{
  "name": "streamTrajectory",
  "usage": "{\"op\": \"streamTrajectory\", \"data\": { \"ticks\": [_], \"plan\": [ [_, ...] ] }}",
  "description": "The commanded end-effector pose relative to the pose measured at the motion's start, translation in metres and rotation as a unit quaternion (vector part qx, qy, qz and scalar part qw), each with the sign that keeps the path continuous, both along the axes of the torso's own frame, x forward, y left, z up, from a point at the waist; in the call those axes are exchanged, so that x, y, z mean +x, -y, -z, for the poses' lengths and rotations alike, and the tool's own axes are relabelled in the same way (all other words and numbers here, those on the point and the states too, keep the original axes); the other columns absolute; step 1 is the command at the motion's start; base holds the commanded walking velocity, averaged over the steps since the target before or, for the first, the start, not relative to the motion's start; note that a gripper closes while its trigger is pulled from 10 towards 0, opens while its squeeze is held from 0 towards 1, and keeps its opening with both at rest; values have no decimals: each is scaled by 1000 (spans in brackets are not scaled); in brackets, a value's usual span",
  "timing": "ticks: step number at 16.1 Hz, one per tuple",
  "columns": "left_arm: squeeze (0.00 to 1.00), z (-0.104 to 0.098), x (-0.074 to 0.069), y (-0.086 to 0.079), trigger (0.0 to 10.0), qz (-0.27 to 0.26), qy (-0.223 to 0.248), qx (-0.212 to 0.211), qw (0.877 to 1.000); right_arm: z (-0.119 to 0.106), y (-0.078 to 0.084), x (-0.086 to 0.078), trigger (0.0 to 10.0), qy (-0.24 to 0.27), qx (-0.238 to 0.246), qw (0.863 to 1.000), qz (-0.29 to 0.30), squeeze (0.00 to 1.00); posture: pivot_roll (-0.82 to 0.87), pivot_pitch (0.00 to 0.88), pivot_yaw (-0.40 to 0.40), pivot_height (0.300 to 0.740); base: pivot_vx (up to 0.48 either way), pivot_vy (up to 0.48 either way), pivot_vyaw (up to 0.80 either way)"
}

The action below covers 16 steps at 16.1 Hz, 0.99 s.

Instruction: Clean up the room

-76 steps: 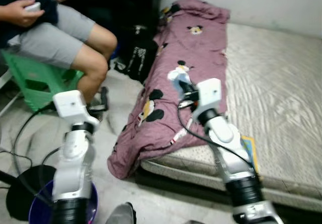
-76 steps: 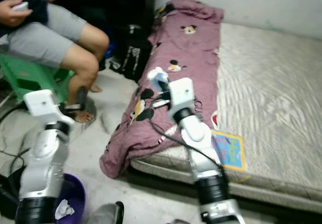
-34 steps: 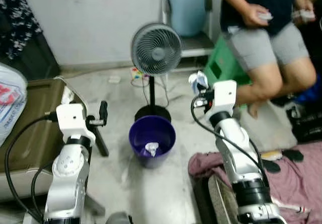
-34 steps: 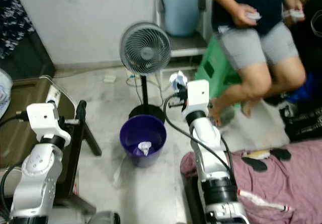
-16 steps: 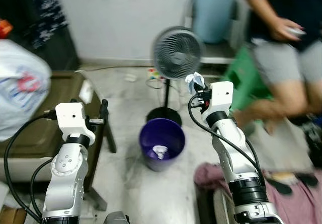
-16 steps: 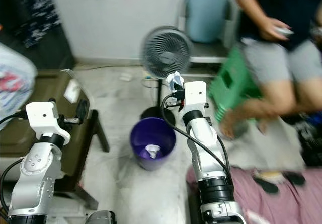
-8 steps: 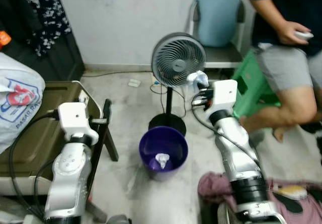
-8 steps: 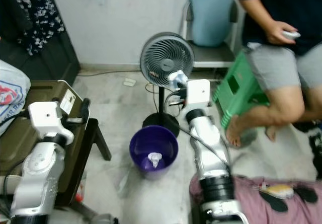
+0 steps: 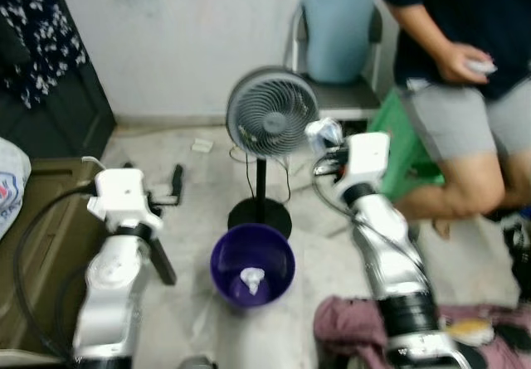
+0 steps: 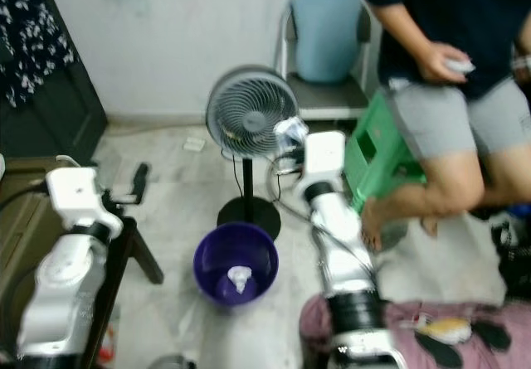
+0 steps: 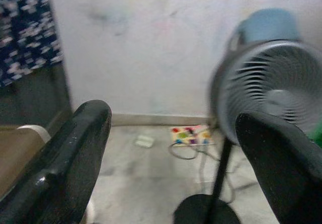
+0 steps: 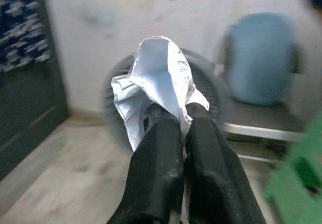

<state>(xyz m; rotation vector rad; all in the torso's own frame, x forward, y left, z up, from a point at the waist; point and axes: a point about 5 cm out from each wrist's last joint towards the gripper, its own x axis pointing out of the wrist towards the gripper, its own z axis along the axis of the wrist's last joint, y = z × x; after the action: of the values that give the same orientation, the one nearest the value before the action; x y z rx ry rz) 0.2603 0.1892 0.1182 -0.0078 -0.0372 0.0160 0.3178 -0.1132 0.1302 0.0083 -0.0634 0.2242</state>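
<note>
- My right pincer is clamped on a crumpled wad of white paper; the two black fingers lie pressed side by side with the paper sticking out past their tips.
- From my head, that paper sits raised in front of my right arm, level with the head of the standing fan and just beside its right edge.
- A purple bucket stands on the floor between my two arms, lower in the picture than the held paper and to its left; the fan's round black base is just behind it.
- Another small white crumpled scrap lies at the bottom of the bucket.
- My left pincer is apart, its fingers spread wide with nothing between them; it points toward the fan and the pale wall.
- From my head, the left pincer hovers above the floor, left of the bucket and well apart from it.
- A person in grey shorts sits on a green stool to my right, holding something small and white in one hand.
- A chair with a blue back stands against the wall behind the fan.
- A pinkish-purple blanket lies bunched by my right arm's base.
</note>
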Motion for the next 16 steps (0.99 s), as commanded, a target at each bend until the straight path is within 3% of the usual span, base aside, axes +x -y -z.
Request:
{"op": "streamTrajectory", "data": {
  "ticks": [1,5,8,9,10,13,16],
  "plan": [
    [0,-2,1,-1,10000,-4,2,1,1000,-6,-2,3,10000,9,-1,1000,-4,0,-55,0,-33,740,345,0,0],
    [0,-2,1,-1,10000,-3,1,2,1000,-6,-2,3,10000,9,-1,1000,-5,0,-55,0,-32,740,342,0,0],
    [0,-3,2,-3,10000,-11,6,1,1000,-5,-4,5,10000,7,-1,1000,-5,0,-53,0,-32,740,0,0,0],
    [0,-4,2,-4,10000,-14,9,9,1000,-5,-5,6,10000,4,2,1000,-5,0,-42,0,-38,740,0,0,0],
    [0,-7,2,-6,10000,-10,23,47,999,-2,-8,8,10000,-10,9,1000,-1,0,-33,0,-41,740,0,0,0],
    [0,-7,-5,-18,10000,22,11,85,996,2,-14,12,10000,-29,13,999,12,0,-7,0,-42,740,0,0,0],
    [0,-7,-10,-24,10000,76,5,112,991,7,-17,16,10000,-50,19,998,32,0,2,0,-50,740,0,0,800]
  ]
}}
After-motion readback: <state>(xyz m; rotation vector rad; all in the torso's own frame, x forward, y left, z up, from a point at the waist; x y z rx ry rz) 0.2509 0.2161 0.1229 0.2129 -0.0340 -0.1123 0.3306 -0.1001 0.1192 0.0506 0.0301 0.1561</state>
